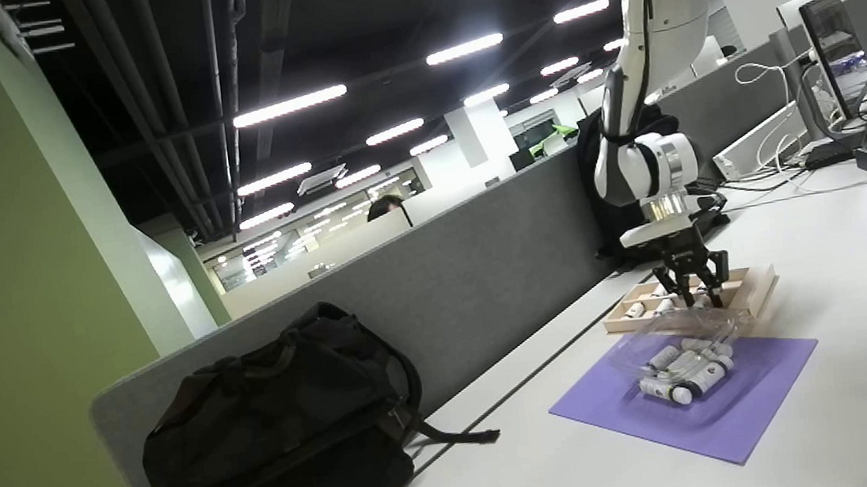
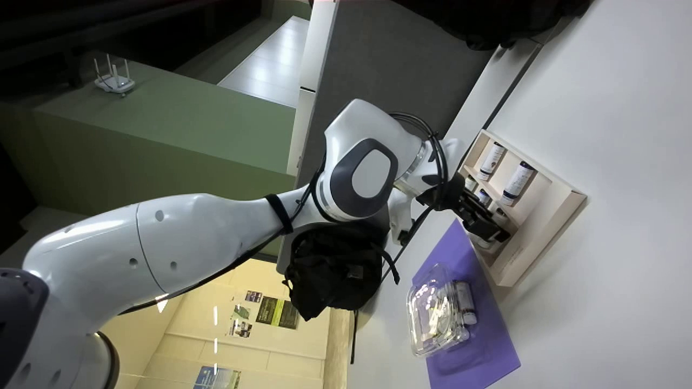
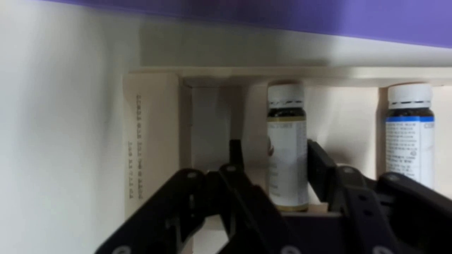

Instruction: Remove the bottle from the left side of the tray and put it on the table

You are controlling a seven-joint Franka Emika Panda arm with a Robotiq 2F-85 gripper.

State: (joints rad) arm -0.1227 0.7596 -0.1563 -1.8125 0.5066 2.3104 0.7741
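The tan wooden tray (image 1: pixel 761 288) lies on the pale table (image 1: pixel 846 315); its rim also shows in an exterior view (image 2: pixel 546 232) and the wrist view (image 3: pixel 152 141). A small bottle (image 3: pixel 287 158) with white cap, white label and gold bands lies in a tray compartment in the wrist view. My gripper (image 3: pixel 274 150) is open, pointing down, with its fingers on either side of this bottle. The right finger is against or very near it; a gap shows on the left. The gripper (image 1: pixel 704 301) is low over the tray in both exterior views and partly hides the bottle there.
Other bottles lie in the tray, one with a blue band (image 3: pixel 409 144), others beyond the divider (image 2: pixel 517 182). A purple mat (image 1: pixel 773 386) beside the tray carries a clear plastic container (image 2: pixel 432 310) with several bottles. A black backpack (image 1: pixel 283 417) stands by the grey partition (image 1: pixel 484 270).
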